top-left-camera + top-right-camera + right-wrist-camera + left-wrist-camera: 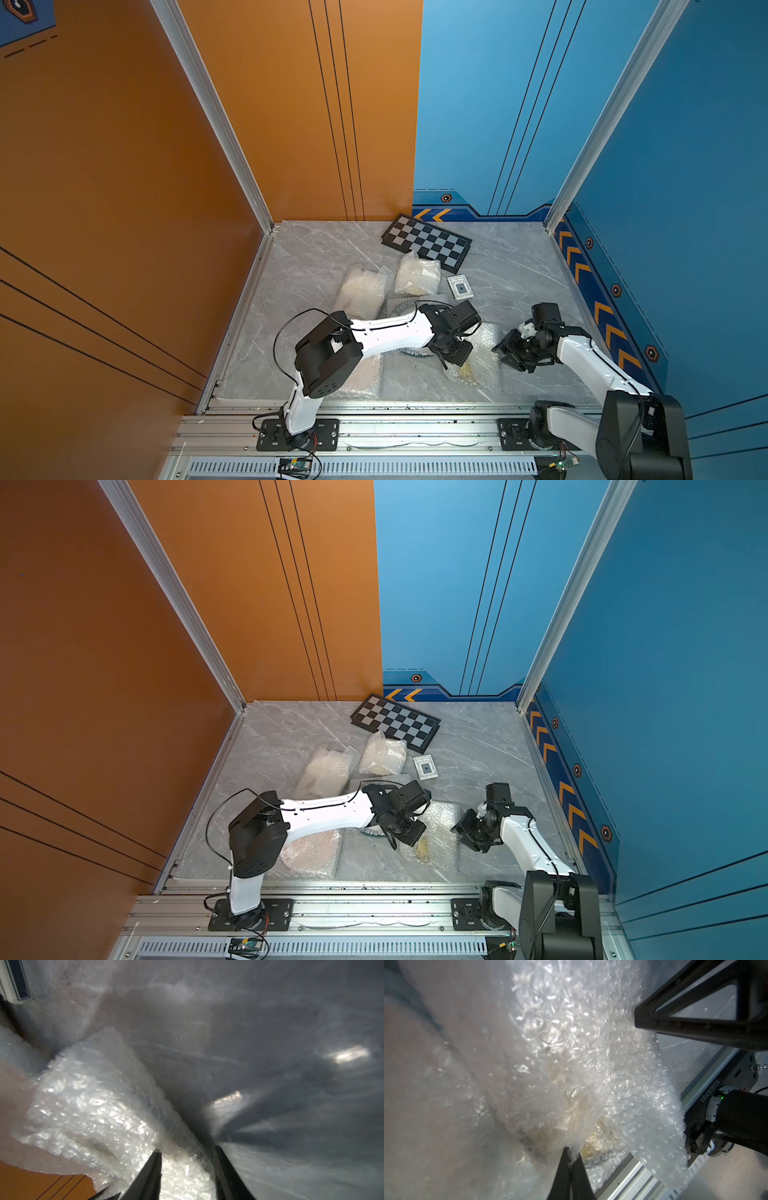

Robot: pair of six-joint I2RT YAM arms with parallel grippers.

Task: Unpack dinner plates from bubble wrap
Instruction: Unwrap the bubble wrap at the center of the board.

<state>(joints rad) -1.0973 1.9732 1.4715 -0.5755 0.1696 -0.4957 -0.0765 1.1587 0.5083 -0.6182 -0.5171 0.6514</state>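
Grey marble-patterned tabletop (pixel 316 249) inside a booth, with orange wall panels (pixel 124 166) at left and rear left, blue wall panels (pixel 498 104) at rear right and right, and an aluminium rail (pixel 415 432) along the near edge carrying both arm bases. Black-and-grey checkerboard (pixel 428 242) flat near the rear wall; small white card box (pixel 460 287) just in front of it, closed. Wrapped packages spread over the middle of the tabletop: larger bundle (pixel 365 286) and smaller bundle (pixel 417 272) side by side, the smaller touching the checkerboard's near edge; front bundle (pixel 365 380) near the rail, partly under the left arm; contents of these three whitish and not discernible. Bubble wrap (pixel 486 353) of the near-centre package between the two arms, with a yellowish patch on it. Left gripper (pixel 572 1151) with fingers pressed together, pinching a fold of this bubble wrap. Right gripper (pixel 187 1150) with fingers at a moderate gap, straddling the wrap's edge; contact with the wrap not discernible
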